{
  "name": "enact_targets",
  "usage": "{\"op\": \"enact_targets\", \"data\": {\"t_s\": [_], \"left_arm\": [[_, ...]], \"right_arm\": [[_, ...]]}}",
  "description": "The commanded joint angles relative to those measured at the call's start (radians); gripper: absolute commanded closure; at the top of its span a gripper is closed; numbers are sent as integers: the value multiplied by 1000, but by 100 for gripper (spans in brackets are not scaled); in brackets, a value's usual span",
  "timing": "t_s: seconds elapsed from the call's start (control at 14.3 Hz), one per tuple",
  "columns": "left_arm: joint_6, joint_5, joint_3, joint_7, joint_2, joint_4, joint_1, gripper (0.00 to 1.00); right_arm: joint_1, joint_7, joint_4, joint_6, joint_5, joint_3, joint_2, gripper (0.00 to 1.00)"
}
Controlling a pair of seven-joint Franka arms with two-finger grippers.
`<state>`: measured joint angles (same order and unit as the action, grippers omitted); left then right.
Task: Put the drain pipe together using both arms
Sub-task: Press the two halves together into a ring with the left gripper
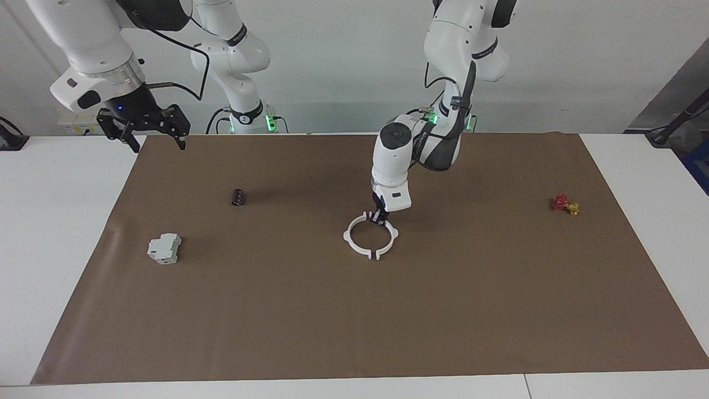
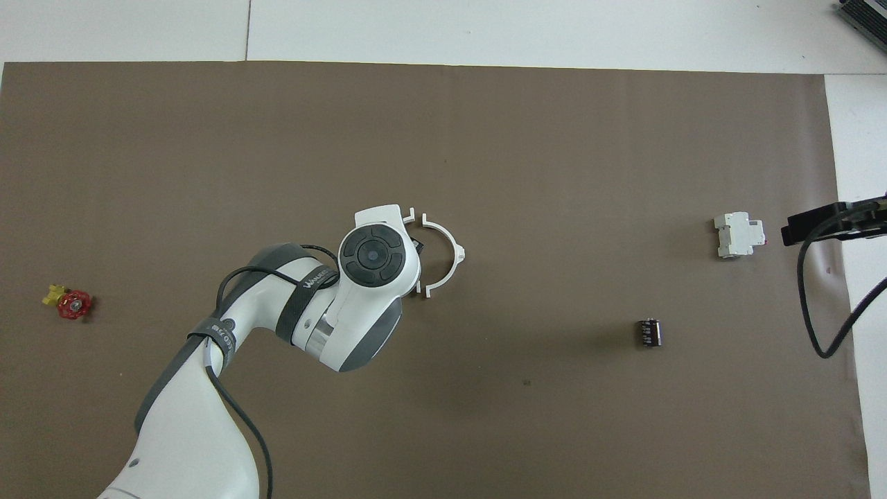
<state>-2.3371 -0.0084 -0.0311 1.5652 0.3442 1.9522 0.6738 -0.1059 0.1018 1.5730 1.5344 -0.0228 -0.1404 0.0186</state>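
Observation:
The drain pipe lies on the brown mat as two thin white half-ring arcs, one [image 1: 350, 235] toward the right arm's end and one [image 1: 394, 235] toward the left arm's end. Their end tabs face each other with small gaps, so they form a ring. My left gripper [image 1: 379, 218] is down on the arc toward the left arm's end, at its end nearer to the robots, and is shut on it. In the overhead view the left wrist covers that arc; only the other arc [image 2: 454, 249] and a bit of the gripper [image 2: 416, 244] show. My right gripper [image 1: 159, 145] waits, open and empty, raised over the mat's edge.
A boxy grey-white block [image 1: 164, 248] [image 2: 739, 235] and a small black cylinder [image 1: 238, 197] [image 2: 649, 332] lie toward the right arm's end. A small red-and-yellow piece [image 1: 565, 205] [image 2: 69, 303] lies toward the left arm's end. The brown mat [image 1: 332, 321] covers most of the white table.

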Motion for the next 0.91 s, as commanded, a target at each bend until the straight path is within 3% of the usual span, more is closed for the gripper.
{"op": "enact_targets", "data": {"t_s": [0.0,0.84], "left_arm": [[9,4,-15,10,9,-13,18,100],[-18,71,-12,-4,29,-6,20,100]], "right_arm": [[5,-14,5,-10,14,2,12,0],[5,-14,5,-10,14,4,12,0]]}}
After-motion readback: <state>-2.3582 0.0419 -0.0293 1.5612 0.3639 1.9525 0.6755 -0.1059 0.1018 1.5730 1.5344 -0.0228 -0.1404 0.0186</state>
